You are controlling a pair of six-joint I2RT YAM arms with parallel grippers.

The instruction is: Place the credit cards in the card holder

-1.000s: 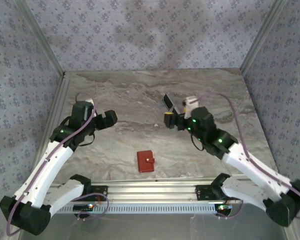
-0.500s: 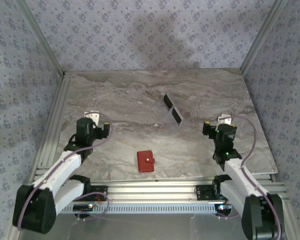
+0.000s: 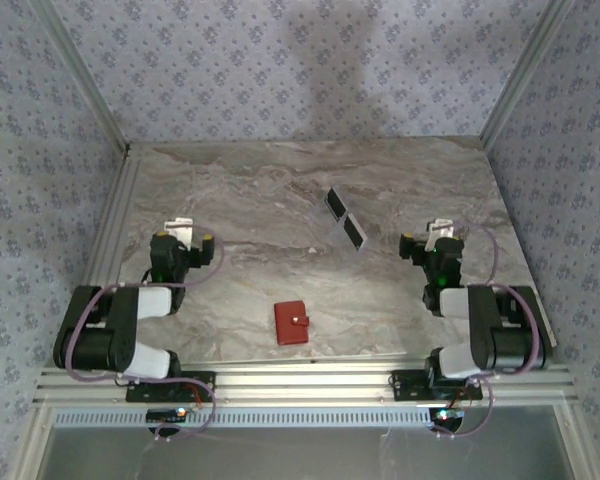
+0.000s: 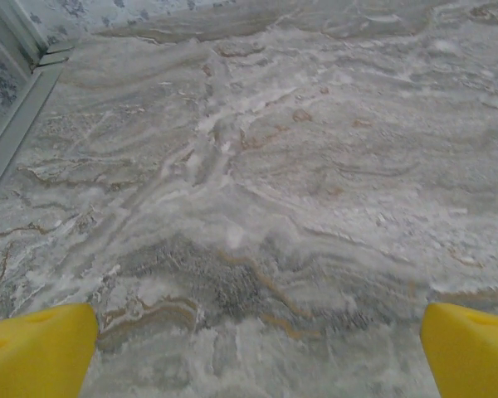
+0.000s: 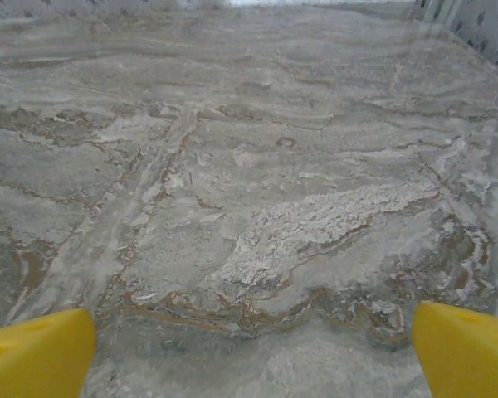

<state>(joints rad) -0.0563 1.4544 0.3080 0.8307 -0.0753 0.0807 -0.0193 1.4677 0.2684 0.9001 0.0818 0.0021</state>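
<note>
While the left hand (image 4: 257, 352) and right hand (image 5: 253, 352) both hang wide open and empty, the thin dark flat cards (image 3: 353, 231) lie mid-frame, apart from the small closed red square wallet (image 3: 291, 322) at lower centre. They'll probably skid on the slick marbled surface (image 3: 240, 190) when pinched.

Smooth, marble-veined table (image 3: 230, 200); matt red leather-like card holder (image 3: 291, 323).

Left hand (image 4: 257, 348), right hand (image 5: 251, 348): wide open.
</note>
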